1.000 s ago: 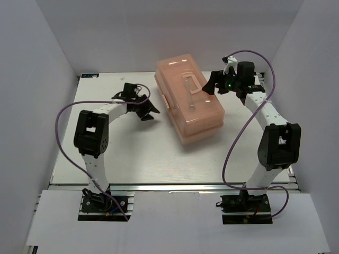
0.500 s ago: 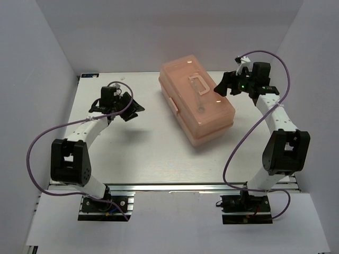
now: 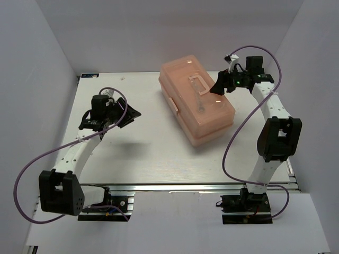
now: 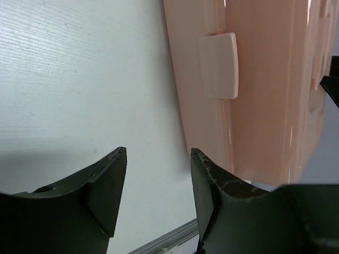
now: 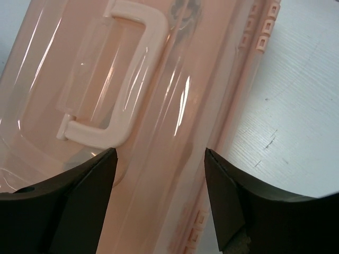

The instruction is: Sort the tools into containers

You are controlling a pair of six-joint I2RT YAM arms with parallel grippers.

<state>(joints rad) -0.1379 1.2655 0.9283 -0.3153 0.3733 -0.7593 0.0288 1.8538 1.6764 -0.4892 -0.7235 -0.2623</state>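
The salmon-pink toolbox (image 3: 197,106) lies closed and askew at the back middle of the table, its white handle (image 3: 196,84) on top. No screwdriver or wrench lies in the open; only a faint small shape (image 3: 201,108) shows through the lid. My left gripper (image 3: 131,113) is open and empty, left of the box and apart from it. In the left wrist view the gripper (image 4: 158,154) faces the box's front latch (image 4: 219,65). My right gripper (image 3: 217,87) is open and empty at the box's back right edge. In the right wrist view it (image 5: 160,154) hovers over the lid beside the handle (image 5: 124,79).
White walls close in the table (image 3: 143,153) on the left, back and right. A metal rail (image 3: 175,188) runs along the near edge. Purple cables (image 3: 235,143) loop from both arms. The box's hinge side (image 5: 258,32) borders bare table (image 5: 302,106).
The left arm has drawn back to the left, away from the box. The box shifted slightly right and turned early on. The right gripper has stayed at its back right edge.
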